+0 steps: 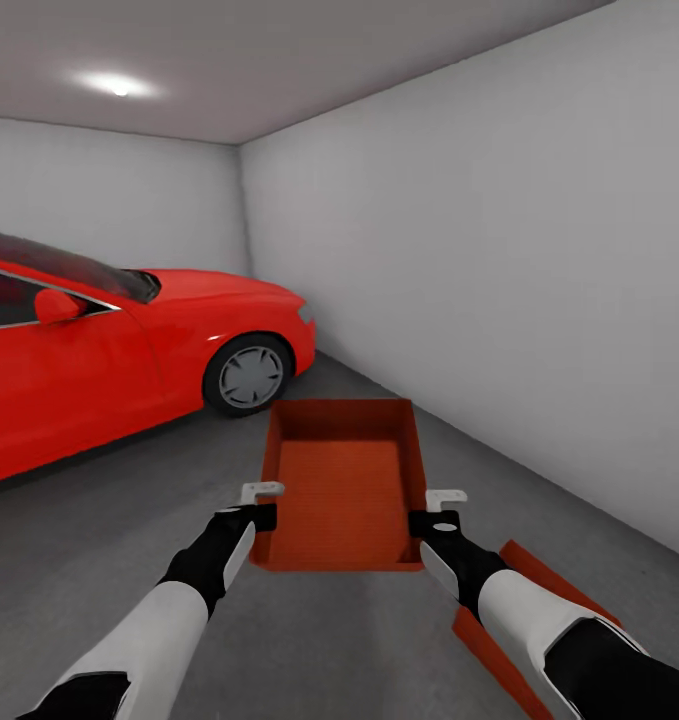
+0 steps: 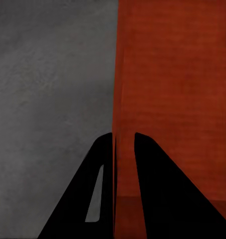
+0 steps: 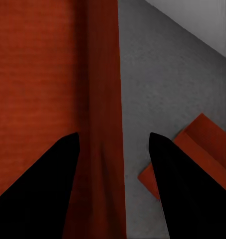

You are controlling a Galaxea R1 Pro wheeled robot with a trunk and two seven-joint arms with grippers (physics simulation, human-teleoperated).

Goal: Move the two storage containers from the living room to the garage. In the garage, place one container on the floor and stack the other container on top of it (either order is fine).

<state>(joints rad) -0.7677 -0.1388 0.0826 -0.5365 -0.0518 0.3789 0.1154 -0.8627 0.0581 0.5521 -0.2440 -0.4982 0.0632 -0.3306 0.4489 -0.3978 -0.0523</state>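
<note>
1. The robot stands in the garage, with white-grey walls (image 1: 499, 250), a ceiling spotlight (image 1: 119, 86) at about 11 o'clock in the head view, and the rough grey concrete floor (image 1: 109, 530) below.
2. A red car (image 1: 109, 340) fills the 9 o'clock side of the head view, its front wheel (image 1: 249, 375) just beyond the far left corner of the carried box.
3. One storage container (image 1: 344, 490), orange-red and open-topped, is held level in the middle of the head view between both arms, its open top up and its ribbed bottom visible.
4. The left gripper (image 1: 257, 515) sits at the container's near left corner, at about 7 o'clock of the box. In the left wrist view its dark fingers (image 2: 157, 189) straddle the box's left wall (image 2: 115, 99), one outside and one inside, clenched close onto it.
5. The right gripper (image 1: 434, 520) sits at the near right corner, about 5 o'clock of the box. In the right wrist view its fingers (image 3: 38, 189) stand either side of the right wall (image 3: 103, 124) with a wider gap; whether they press on the wall I cannot tell.
6. The second storage container (image 1: 524, 620) lies on the floor at about 5 o'clock in the head view, partly hidden behind the right forearm (image 1: 539, 620), well below the held one and set at an angle to it; the right wrist view shows a corner of it (image 3: 197, 154) on the concrete.
</note>
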